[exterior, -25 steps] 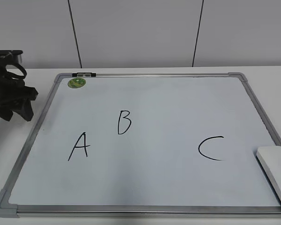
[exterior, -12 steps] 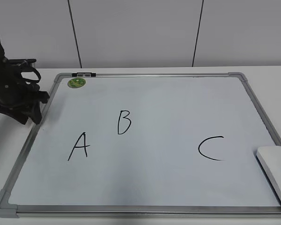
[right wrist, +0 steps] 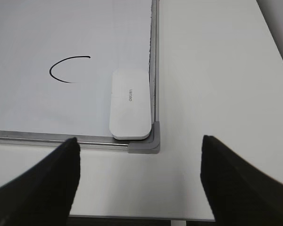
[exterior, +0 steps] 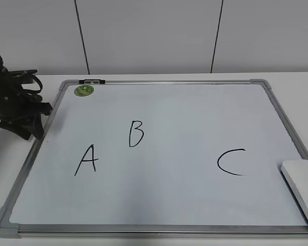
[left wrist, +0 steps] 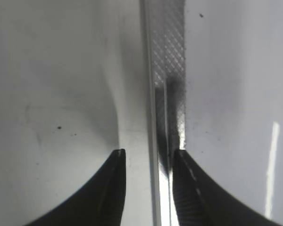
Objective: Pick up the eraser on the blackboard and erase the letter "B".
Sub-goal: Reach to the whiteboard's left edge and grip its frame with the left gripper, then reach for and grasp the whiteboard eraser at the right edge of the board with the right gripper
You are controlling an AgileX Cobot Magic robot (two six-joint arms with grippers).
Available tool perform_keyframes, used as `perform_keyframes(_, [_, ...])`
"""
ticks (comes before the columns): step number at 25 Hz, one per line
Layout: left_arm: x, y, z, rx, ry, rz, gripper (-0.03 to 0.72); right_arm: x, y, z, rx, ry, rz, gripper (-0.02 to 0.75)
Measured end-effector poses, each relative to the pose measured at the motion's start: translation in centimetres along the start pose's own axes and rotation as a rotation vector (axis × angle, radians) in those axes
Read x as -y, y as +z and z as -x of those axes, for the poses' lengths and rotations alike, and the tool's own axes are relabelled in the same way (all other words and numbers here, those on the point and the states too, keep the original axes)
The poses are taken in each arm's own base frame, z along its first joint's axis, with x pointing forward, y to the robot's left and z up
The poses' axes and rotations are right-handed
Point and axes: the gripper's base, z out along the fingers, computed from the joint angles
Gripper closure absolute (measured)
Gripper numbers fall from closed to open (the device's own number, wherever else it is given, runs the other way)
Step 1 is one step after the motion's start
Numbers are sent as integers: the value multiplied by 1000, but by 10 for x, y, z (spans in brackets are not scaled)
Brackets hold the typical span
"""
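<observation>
The eraser (exterior: 302,190) is a flat white block lying on the blackboard's (exterior: 185,118) near right corner; it also shows in the right wrist view (right wrist: 129,104). The letter "B" (exterior: 136,134) is drawn in black left of the board's middle. My left gripper (exterior: 25,123) is at the board's left frame; in the left wrist view it (left wrist: 148,153) stands narrowly open, its jaws straddling the frame rail (left wrist: 167,70), the right finger touching it. My right gripper (right wrist: 139,138) is wide open and empty above the table, just in front of the eraser's corner, and is out of the exterior view.
A black "A" (exterior: 87,160) sits left of the "B" and a black "C" (exterior: 231,162) right of it, near the eraser. A round green sticker (exterior: 84,90) is at the board's far left corner. White table surrounds the board; a wall stands behind.
My left arm has come down and shifted right to the board's left frame, then settled slightly lower. The eraser and letters have not moved.
</observation>
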Motion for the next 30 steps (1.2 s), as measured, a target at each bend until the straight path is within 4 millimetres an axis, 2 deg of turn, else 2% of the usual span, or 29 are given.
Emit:
perform_keyframes(15, [-1,6,0,-20,1,-10,461,0,0,0,0,0,0,148])
perform_keyframes(17, [0,7,-1,-24,-3,-14,486,0,0,0,0,0,0,148])
perform_keyframes(22, [0,6,1,-20,-7,-20,621,0,0,0,0,0,0,148])
perform_keyframes(30, [1,7,0,-24,-10,-23,645,0,0,0,0,0,0,148])
